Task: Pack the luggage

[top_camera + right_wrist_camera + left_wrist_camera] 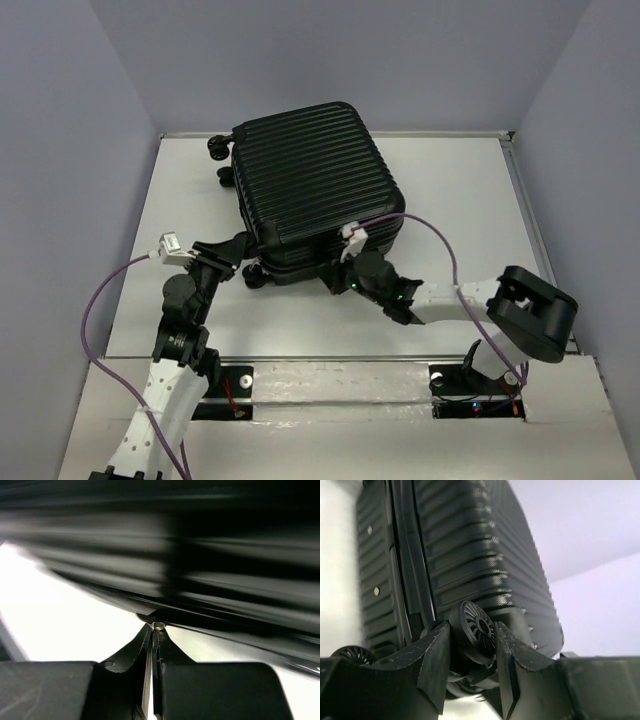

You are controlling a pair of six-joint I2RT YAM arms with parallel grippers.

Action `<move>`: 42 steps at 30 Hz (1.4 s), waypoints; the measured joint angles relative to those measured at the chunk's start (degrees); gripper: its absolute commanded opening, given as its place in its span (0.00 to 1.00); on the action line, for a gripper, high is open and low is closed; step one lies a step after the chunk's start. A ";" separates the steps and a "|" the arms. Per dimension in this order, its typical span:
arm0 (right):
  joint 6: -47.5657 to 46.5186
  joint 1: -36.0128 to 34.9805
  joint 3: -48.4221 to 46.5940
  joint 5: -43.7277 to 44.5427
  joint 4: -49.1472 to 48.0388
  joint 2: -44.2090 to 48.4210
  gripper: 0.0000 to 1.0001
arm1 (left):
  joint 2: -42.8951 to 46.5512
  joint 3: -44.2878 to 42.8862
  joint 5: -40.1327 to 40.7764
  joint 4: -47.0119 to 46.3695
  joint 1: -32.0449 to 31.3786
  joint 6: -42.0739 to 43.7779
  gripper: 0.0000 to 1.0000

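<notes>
Two grippers engaged. Luggage (315, 180) shut, flat, mid-table (450, 200) toward far edge. Left gripper (470, 640) looks clamped on near-left wheel (476, 627); right gripper (152, 630) pinched together on zip pull (158, 625). Your risks: thin pull slips out; hard tug drags luggage, wheel pops free.

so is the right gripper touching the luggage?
Touching. The right wrist view shows the right gripper with its fingertips closed against the luggage at its lower edge, pinching a small metal piece there.
</notes>
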State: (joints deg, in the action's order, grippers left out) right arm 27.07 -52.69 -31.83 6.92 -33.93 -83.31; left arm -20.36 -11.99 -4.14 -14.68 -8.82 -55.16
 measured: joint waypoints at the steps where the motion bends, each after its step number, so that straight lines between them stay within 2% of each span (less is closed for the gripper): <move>1: -0.50 -3.48 -2.47 0.90 -0.52 -2.80 0.07 | -0.07 0.00 -0.09 0.66 -1.09 -0.24 0.06; 3: -1.57 -9.73 -7.85 2.12 -1.46 -8.20 0.07 | -0.11 -0.39 -0.33 1.33 -2.73 -0.37 0.06; 6: -2.21 -13.29 -11.39 2.32 -2.12 -11.76 0.07 | -0.35 -2.29 -1.07 3.80 -5.16 -0.26 0.06; 12: -3.15 -14.16 -13.77 0.70 -4.24 -14.80 0.07 | -2.38 -7.52 -2.36 6.82 -7.63 1.20 0.06; 17: -3.78 -14.99 -16.26 2.36 -4.74 -17.07 0.07 | -3.54 -9.18 1.11 8.48 -10.43 2.34 0.06; 21: -4.50 -16.79 -19.39 8.66 -6.60 -20.74 0.07 | -4.31 -9.68 7.08 8.50 -13.79 2.56 0.06; 30: -1.66 -20.37 -21.05 25.38 -21.59 -29.24 0.08 | -5.75 -9.81 16.31 7.72 -21.64 1.44 0.06; 32: -0.70 -20.94 -22.97 28.76 -23.08 -31.39 0.23 | -5.84 -9.81 18.10 7.48 -22.80 1.22 0.06; 33: 0.02 -21.20 -24.06 29.97 -23.61 -32.41 0.43 | -5.88 -9.81 19.06 7.48 -23.21 1.20 0.06; 36: 1.90 -22.08 -26.64 27.08 -23.89 -33.53 0.68 | -5.88 -10.27 18.97 8.26 -24.35 0.57 0.06; 37: 2.78 -22.97 -28.33 23.50 -23.02 -33.77 0.72 | -5.86 -10.88 17.77 8.79 -25.24 0.46 0.13; 38: 3.34 -23.61 -28.74 22.97 -22.34 -33.77 0.76 | -5.84 -11.67 16.74 9.49 -26.45 0.55 0.22; 39: 3.15 -24.81 -28.68 23.21 -21.94 -33.59 0.83 | -5.97 -13.09 15.96 11.45 -27.54 0.92 0.32; 40: 3.04 -25.75 -28.76 21.92 -20.81 -33.05 0.85 | -5.84 -14.05 15.98 13.62 -27.96 1.18 0.42; 41: 2.89 -26.27 -28.76 21.18 -19.47 -32.48 0.91 | -5.44 -15.08 15.93 15.43 -28.35 1.68 0.62; 42: 2.86 -26.97 -28.76 20.46 -17.51 -31.65 0.92 | -5.05 -15.96 16.00 16.94 -28.48 2.23 0.70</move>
State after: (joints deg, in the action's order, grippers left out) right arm 29.93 -79.66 -60.60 27.38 -51.44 -114.96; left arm -25.41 -27.94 11.86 2.26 -37.30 -52.93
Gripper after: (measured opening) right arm 0.830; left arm 0.412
